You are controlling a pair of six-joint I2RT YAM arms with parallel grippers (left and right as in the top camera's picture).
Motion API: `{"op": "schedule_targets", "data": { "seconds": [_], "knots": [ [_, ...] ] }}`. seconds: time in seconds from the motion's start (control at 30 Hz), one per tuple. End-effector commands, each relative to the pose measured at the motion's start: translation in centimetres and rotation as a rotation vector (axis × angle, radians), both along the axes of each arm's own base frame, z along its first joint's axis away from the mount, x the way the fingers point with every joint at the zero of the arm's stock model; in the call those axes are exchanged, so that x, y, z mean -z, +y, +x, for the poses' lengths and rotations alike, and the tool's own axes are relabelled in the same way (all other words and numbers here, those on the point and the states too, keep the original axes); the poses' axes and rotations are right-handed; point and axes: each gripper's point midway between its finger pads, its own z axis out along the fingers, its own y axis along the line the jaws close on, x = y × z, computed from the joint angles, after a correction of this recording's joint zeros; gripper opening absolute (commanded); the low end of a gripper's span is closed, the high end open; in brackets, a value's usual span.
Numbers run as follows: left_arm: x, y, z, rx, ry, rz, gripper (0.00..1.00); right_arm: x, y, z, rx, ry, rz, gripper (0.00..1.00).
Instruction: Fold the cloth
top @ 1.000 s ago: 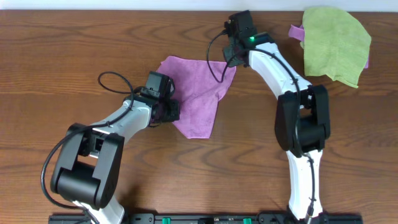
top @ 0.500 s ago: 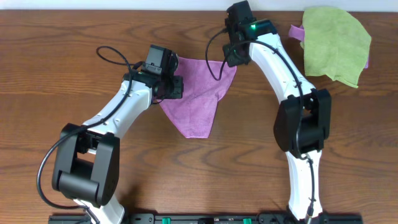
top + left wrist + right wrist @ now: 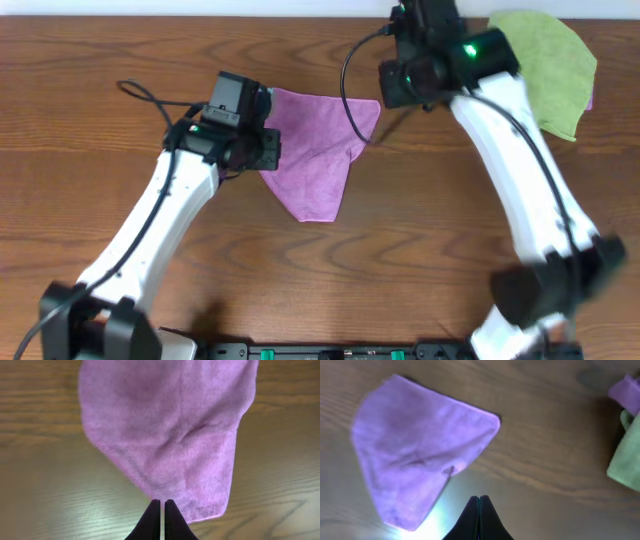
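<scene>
The cloth (image 3: 318,150) lies flat on the wooden surface (image 3: 120,40) in the upper middle of the overhead frame. It has a rough triangle shape: a wide edge runs across the top and the body tapers to a blunt point toward the lower centre, so its long axis runs top to bottom.

The left claw (image 3: 268,152) sits at the cloth's left margin. In the left wrist view its fingers are pressed together with their tips (image 3: 152,510) over the near hem, and nothing shows between them. The right claw (image 3: 392,88) hangs just off the cloth's upper right corner, also pinched closed and empty. In the right wrist view the cloth spreads to the upper left, apart from the tips. A lime-green cloth (image 3: 545,70) lies well apart at the upper right.

The left arm is the nearer one. For any further fold, the cloth lies to the right of the left claw, and the hanging point at the bottom looks like the likeliest part to bring up.
</scene>
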Motion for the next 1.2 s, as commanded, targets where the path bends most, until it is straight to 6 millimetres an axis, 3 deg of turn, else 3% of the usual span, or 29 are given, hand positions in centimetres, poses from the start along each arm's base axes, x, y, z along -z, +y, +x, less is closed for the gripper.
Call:
{"op": "schedule_targets", "data": {
  "seconds": [0.0, 0.13, 0.27, 0.37, 0.57, 0.7, 0.9, 1.03, 1.17],
  "knots": [
    [-1.0, 1.5, -2.0, -0.016, -0.041, 0.019, 0.06, 1.4, -0.5, -3.0, 0.018, 0.021, 0.011, 0.01],
    [-0.8, 2.6, -5.4, -0.024, -0.060, 0.008, 0.06, 2.2, -1.5, -6.7, 0.017, -0.004, 0.036, 0.01],
    [0.0, 3.6, -8.9, -0.065, -0.060, -0.018, 0.06, 4.1, -2.1, -11.1, 0.011, 0.001, 0.067, 0.01],
    [1.6, 4.2, -11.5, -0.091, -0.030, -0.044, 0.06, 6.9, -1.9, -14.5, -0.014, 0.034, 0.097, 0.01],
    [3.3, 4.3, -14.4, -0.118, 0.008, -0.096, 0.06, 13.1, -0.5, -18.6, -0.044, 0.121, 0.180, 0.01],
    [3.2, 4.6, -15.1, -0.121, 0.015, -0.095, 0.06, 16.4, 0.9, -19.0, -0.065, 0.115, 0.240, 0.01],
    [3.3, 4.6, -15.2, -0.144, 0.026, -0.104, 0.06, 18.4, 4.0, -18.5, -0.119, 0.124, 0.388, 0.01],
    [3.3, 4.6, -15.2, -0.145, 0.026, -0.105, 0.06, 20.0, 6.7, -19.0, -0.191, 0.168, 0.411, 0.01],
    [3.3, 4.6, -15.3, -0.150, 0.029, -0.107, 0.06, 21.5, 8.1, -19.3, -0.202, 0.199, 0.415, 0.01]
  ]
}}
